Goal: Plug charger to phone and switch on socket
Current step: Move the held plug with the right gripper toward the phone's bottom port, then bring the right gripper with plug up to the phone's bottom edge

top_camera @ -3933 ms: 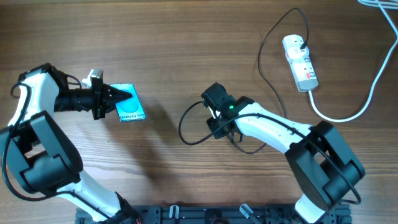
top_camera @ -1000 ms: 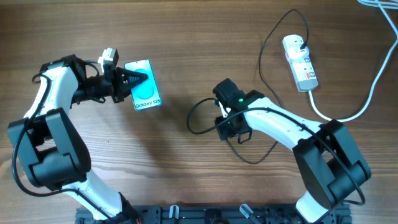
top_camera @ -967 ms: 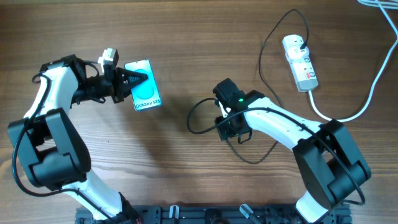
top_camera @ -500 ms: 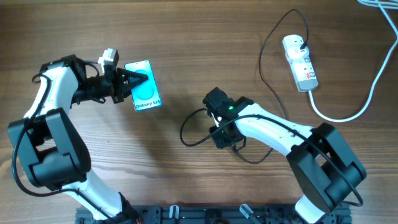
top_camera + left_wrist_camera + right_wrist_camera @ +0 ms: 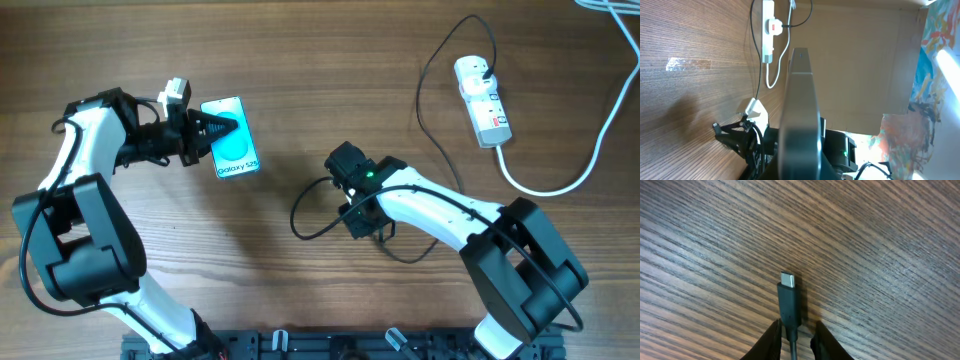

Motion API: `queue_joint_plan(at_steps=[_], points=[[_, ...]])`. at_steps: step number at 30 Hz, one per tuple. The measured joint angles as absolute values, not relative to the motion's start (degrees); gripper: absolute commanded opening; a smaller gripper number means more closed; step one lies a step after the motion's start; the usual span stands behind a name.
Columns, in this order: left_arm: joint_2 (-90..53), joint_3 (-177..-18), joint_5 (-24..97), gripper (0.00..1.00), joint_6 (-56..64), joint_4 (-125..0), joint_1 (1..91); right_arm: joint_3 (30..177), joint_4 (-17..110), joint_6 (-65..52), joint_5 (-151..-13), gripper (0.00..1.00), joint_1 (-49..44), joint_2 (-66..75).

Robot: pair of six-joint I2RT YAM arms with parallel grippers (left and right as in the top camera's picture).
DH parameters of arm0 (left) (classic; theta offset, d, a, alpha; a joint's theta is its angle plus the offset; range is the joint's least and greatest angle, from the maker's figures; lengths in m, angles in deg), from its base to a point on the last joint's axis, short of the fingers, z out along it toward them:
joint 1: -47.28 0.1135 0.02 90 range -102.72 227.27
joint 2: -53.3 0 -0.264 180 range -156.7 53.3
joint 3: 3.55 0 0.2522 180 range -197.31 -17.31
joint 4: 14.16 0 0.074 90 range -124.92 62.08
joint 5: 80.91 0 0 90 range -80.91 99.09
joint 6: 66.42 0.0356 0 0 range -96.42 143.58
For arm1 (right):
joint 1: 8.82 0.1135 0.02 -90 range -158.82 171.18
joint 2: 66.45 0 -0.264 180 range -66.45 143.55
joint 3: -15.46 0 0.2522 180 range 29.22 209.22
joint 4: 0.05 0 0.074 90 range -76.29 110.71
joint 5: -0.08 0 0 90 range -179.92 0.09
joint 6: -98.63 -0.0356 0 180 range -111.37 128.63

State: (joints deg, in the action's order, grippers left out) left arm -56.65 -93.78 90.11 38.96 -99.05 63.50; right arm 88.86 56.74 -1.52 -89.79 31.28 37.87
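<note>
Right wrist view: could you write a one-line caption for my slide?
The right end effector straddles the charger just behind its connector tip, over the wooden table.

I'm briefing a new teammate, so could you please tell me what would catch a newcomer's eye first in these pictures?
The teal-screened phone, pinched by the left fingers at the upper left of the table, draws the eye first. Next comes the tip of the charger, centred in the right wrist view between the right fingers. The white socket lies at the upper right.
</note>
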Motion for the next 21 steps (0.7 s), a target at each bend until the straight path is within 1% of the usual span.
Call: queue_joint_plan(at_steps=[6, 17, 18, 20, 21], points=[[-56.7, -93.8, 90.1, 0.04, 39.0, -99.1, 63.5, 88.9, 56.7, 0.0, -90.2, 0.22, 31.9, 37.9], [-56.7, -93.8, 90.1, 0.04, 39.0, -99.1, 63.5, 88.8, 53.7, 3.0, -91.0, 0.15, 32.7, 37.9], [-56.7, -93.8, 90.1, 0.04, 39.0, -99.1, 63.5, 88.8, 53.7, 3.2, -91.0, 0.16, 32.7, 37.9], [-56.7, -93.8, 90.1, 0.04, 39.0, -99.1, 63.5, 88.8, 53.8, 3.5, -91.0, 0.22, 32.8, 37.9], [-56.7, -93.8, 90.1, 0.04, 39.0, -99.1, 63.5, 88.8, 53.8, 3.6, -91.1, 0.23, 32.8, 37.9]])
